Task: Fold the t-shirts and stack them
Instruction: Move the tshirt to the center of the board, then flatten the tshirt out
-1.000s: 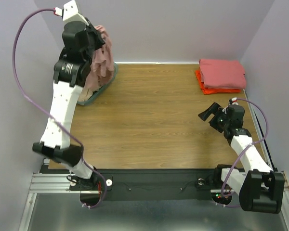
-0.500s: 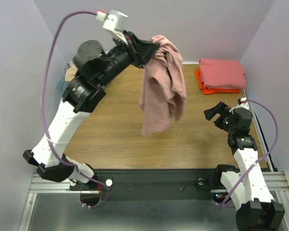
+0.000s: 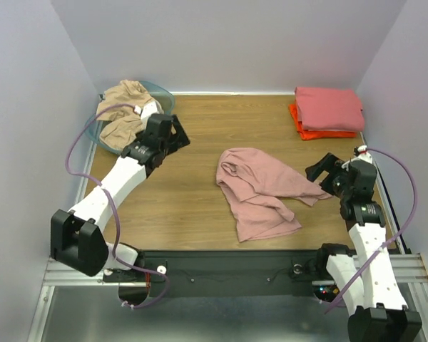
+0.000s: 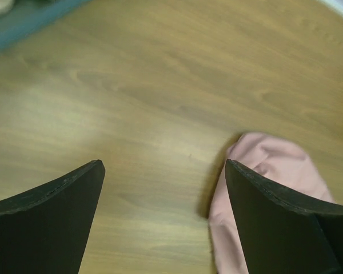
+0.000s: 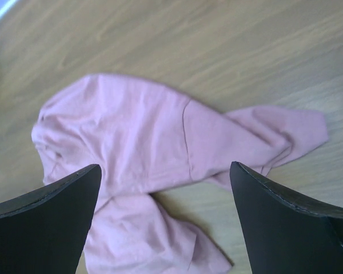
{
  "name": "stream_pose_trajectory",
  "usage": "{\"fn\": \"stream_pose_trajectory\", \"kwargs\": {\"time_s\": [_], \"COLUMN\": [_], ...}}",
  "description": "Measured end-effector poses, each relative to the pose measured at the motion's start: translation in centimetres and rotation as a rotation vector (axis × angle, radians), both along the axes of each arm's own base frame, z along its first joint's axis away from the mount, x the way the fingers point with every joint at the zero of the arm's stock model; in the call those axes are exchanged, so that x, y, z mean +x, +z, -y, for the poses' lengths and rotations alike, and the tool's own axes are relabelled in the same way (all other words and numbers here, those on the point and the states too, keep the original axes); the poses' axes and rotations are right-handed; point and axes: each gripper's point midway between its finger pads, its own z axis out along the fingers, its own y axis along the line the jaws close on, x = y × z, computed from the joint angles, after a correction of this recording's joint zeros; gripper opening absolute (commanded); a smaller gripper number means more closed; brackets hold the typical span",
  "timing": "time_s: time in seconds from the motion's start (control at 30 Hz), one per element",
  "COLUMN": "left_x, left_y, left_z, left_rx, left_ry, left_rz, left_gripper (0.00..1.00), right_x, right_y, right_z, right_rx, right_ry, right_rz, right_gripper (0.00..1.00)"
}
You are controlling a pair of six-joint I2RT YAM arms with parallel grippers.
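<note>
The wooden surface [image 3: 192,206] carries four t-shirts in all, one of each colour.

Two arms reach in from the near edge. The left arm [image 3: 110,189] stretches toward the far left corner and the right arm [image 3: 367,235] stands along the right edge.

The largest spread of cloth is the single dusty pink t-shirt [image 3: 260,189]. It lies loose and rumpled, unfolded, right of the middle and closer to the near edge than the far one, with one sleeve pointing toward the right edge.

In the far right corner sits a stack of two. The coral pink t-shirt [image 3: 328,107] is folded and lies on top of the orange t-shirt [image 3: 303,130], which shows only as a strip along the stack's left and near sides.

In the far left corner one teal basket [image 3: 165,96] holds the tan-beige t-shirt [image 3: 121,110], bunched up and spilling over the rim.

The left gripper [image 3: 177,135] has its fingers spread wide with nothing between them. It is near the basket and well apart from the dusty pink t-shirt, whose edge appears beside one finger in its wrist view [image 4: 274,177].

The right gripper [image 3: 319,171] is likewise spread and empty. It is just beside that shirt's sleeve, probably above it and not touching.
</note>
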Motion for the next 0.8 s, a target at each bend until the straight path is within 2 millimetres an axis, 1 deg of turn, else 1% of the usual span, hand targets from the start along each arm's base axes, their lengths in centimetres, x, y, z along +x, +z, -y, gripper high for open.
{"fn": "stream_pose_trajectory", "kwargs": {"time_s": [0.03,0.1,0.17,0.23,0.27,0.3,0.4,0.43,0.5,0.53,0.57,0.6,0.63,0.7,0.73,0.77,0.8], "left_x": [-0.8,-2.6,-4.5,-6.5,-7.4,-8.5,-11.1,-11.6,-12.4,-12.7,-13.0,-13.2,-13.3,-13.3,-13.3,-13.3,-13.4], "left_y": [-1.4,-4.2,-6.5,-8.4,-8.9,-9.4,-9.8,-9.7,-9.5,-9.5,-9.8,-10.0,-10.5,-11.6,-12.1,-12.9,-13.6], "left_z": [-0.2,1.0,2.8,5.4,6.5,8.1,12.4,13.3,15.2,15.9,16.8,17.3,18.2,19.5,20.1,20.6,20.9], "left_rx": [-0.007,-0.057,-0.097,-0.138,-0.144,-0.164,-0.218,-0.232,-0.261,-0.273,-0.280,-0.281,-0.280,-0.273,-0.270,-0.264,-0.258], "left_ry": [-0.001,-0.058,-0.130,-0.218,-0.253,-0.303,-0.440,-0.467,-0.516,-0.529,-0.546,-0.555,-0.572,-0.590,-0.596,-0.600,-0.601], "left_rz": [-0.030,-0.074,-0.118,-0.163,-0.177,-0.195,-0.217,-0.217,-0.213,-0.210,-0.216,-0.222,-0.237,-0.266,-0.277,-0.297,-0.314], "left_gripper": [0.99,0.99,0.99,0.98,0.98,0.98,0.98,0.98,0.96,0.92,0.90,0.89,0.84,0.80,0.78,0.75,0.72], "right_x": [-0.2,-0.6,-1.0,-1.3,-1.5,-1.7,-2.4,-2.6,-2.9,-3.0,-3.1,-3.2,-3.2,-3.2,-3.1,-3.1,-3.0], "right_y": [-0.5,-1.2,-1.7,-2.2,-2.9,-3.3,-5.4,-6.2,-7.2,-7.5,-7.9,-8.1,-8.2,-8.3,-8.4,-8.5,-8.5], "right_z": [-0.3,-0.8,-1.1,-1.2,-1.2,-1.2,-1.3,-1.3,-1.2,-1.2,-1.1,-1.0,-0.9,-0.6,-0.4,-0.1,-0.1], "right_rx": [0.009,0.024,0.037,0.055,0.072,0.084,0.129,0.143,0.159,0.164,0.169,0.172,0.172,0.168,0.165,0.163,0.164], "right_ry": [0.018,0.044,0.052,0.040,0.027,0.018,-0.022,-0.037,-0.059,-0.068,-0.082,-0.093,-0.102,-0.128,-0.141,-0.157,-0.163], "right_rz": [-0.024,-0.057,-0.085,-0.108,-0.127,-0.142,-0.218,-0.249,-0.286,-0.297,-0.311,-0.319,-0.325,-0.328,-0.330,-0.332,-0.333], "right_gripper": [1.00,1.00,1.00,1.00,1.00,1.00,1.00,1.00,1.00,1.00,1.00,1.00,1.00,1.00,1.00,1.00,1.00]}}
